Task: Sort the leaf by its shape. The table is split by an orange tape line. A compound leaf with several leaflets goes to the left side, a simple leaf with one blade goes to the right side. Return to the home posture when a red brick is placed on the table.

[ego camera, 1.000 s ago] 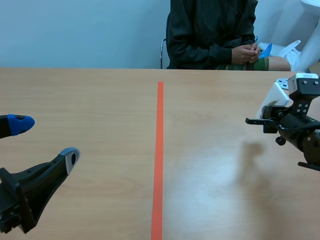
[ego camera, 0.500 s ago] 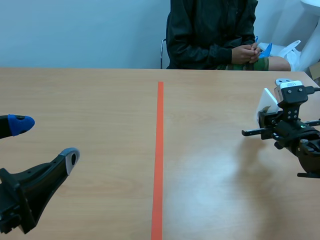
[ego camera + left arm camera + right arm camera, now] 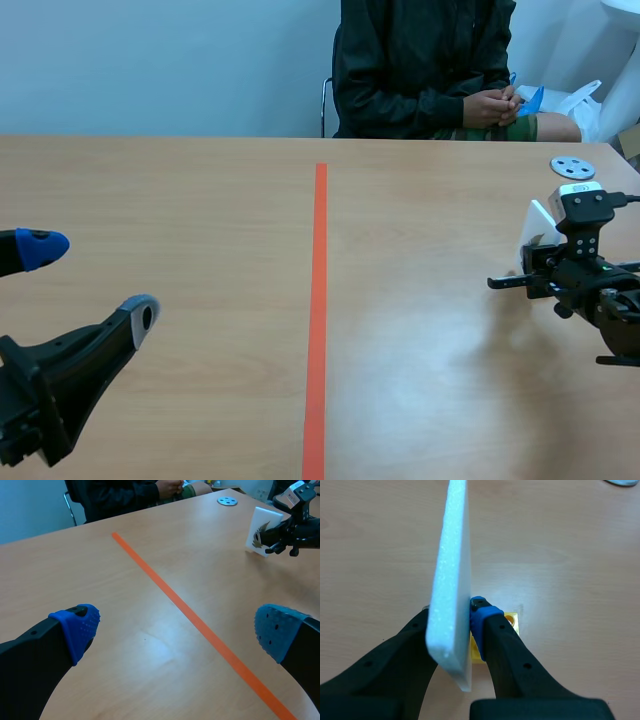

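A white foam card (image 3: 538,224) with a leaf picture stands upright on the right side of the table, and my right gripper (image 3: 545,262) is shut on it. The left wrist view shows a dark leaf with several lobes printed on the card (image 3: 260,531). In the right wrist view the card (image 3: 452,570) is edge-on between the pads, with a small yellow base (image 3: 512,622) under it, low over the table. My left gripper (image 3: 90,282) hangs open over the left side, holding nothing, its blue pads wide apart (image 3: 175,630).
An orange tape line (image 3: 319,300) runs down the table's middle. A grey disc (image 3: 572,166) lies at the far right, beyond the card. A person in a dark jacket (image 3: 420,60) sits across the table, hands together holding something blue.
My right arm has come down toward the table with the card and shifted slightly right, uncovering the grey disc behind it. The left arm has not moved.
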`<control>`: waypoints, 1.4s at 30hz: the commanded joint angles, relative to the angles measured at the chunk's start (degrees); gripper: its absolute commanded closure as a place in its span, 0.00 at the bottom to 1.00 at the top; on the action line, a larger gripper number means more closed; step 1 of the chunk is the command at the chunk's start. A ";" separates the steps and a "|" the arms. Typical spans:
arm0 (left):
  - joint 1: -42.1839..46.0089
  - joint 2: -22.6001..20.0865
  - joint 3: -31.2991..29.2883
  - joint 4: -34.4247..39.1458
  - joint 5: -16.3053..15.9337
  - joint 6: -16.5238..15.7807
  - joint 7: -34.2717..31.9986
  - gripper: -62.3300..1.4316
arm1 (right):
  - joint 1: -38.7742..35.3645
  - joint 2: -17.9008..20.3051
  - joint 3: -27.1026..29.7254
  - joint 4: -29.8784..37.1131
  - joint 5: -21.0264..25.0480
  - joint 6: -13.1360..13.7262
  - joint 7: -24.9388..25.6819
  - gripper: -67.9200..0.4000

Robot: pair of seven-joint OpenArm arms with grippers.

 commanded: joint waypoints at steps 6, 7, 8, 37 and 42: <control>-0.17 0.31 0.26 0.76 -0.35 -0.13 -0.83 0.00 | -0.33 0.81 0.74 0.68 0.46 -0.26 0.02 0.91; -0.17 0.31 0.26 0.76 -0.35 -0.13 -0.83 0.00 | -0.63 0.87 0.74 0.68 0.46 -0.44 -0.11 0.89; -0.17 0.31 0.26 0.76 -0.35 -0.13 -0.83 0.00 | -0.90 0.94 0.74 0.68 0.46 -0.42 -0.24 0.89; -0.15 0.28 0.26 0.76 -0.35 -0.13 -0.83 0.00 | -6.34 7.96 1.79 16.48 4.15 1.09 -1.22 0.26; -0.15 0.28 0.26 0.76 -0.35 -0.13 -0.83 0.00 | -11.02 10.32 3.19 25.86 6.36 3.43 -4.35 0.26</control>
